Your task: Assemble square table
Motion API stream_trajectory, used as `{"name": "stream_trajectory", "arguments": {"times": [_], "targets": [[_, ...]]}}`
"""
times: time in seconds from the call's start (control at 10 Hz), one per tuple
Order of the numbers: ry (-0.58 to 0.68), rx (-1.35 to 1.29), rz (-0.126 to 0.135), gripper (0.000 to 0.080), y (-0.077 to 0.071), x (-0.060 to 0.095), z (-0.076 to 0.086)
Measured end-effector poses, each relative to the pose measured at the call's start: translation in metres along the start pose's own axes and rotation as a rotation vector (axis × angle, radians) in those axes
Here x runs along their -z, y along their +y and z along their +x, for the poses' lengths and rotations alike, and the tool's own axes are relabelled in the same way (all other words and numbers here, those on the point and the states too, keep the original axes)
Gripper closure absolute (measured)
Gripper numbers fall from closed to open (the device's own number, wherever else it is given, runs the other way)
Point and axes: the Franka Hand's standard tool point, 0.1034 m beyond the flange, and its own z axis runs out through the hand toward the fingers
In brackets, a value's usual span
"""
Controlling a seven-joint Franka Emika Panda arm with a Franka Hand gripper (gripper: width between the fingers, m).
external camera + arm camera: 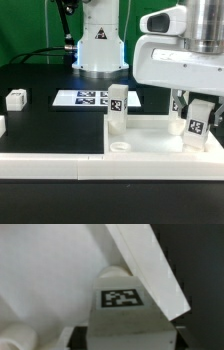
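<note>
The white square tabletop lies at the front of the exterior view's right, rim up. One white tagged leg stands upright at its left back corner. My gripper is shut on a second tagged leg and holds it upright at the top's right side, just inside the rim. I cannot tell whether it touches the top. In the wrist view the held leg fills the space between the dark fingers of my gripper, over the tabletop and beside its rim.
Another loose leg lies on the black table at the exterior view's left, and one more at the left edge. The marker board lies behind the tabletop. A long white rail runs along the front. The robot base stands at the back.
</note>
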Motion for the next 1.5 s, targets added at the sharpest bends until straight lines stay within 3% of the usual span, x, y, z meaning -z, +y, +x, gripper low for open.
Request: {"name": "stream_trajectory", "arguments": {"times": [0.3,0.4,0.5,0.6,0.7,0.8,1.0,1.5], "targets": [[-0.050,-0.636,0.046,0.0508,0.0042,-0.0012,-0.0045],[-0.068,-0.699,0.051,0.0508,0.0031,-0.0010,-0.0057],[-0.100,-0.928,0.081,0.0508,0.0022,-0.0017,-0.0052],[-0.102,-0.992,0.098,0.0508,0.0042,-0.0021,-0.0051],[-0.100,-0.928,0.100,0.0451,0.0036,-0.0023,-0.0056],[-0.083,-0.836,0.102,0.0451,0.0039,-0.0026,-0.0042],[-0.031,-0.411,0.111,0.0189,-0.0015,-0.0020,-0.0069],[-0.002,-0.013,0.117,0.0150,-0.0015,-0.0042,-0.0078]]}}
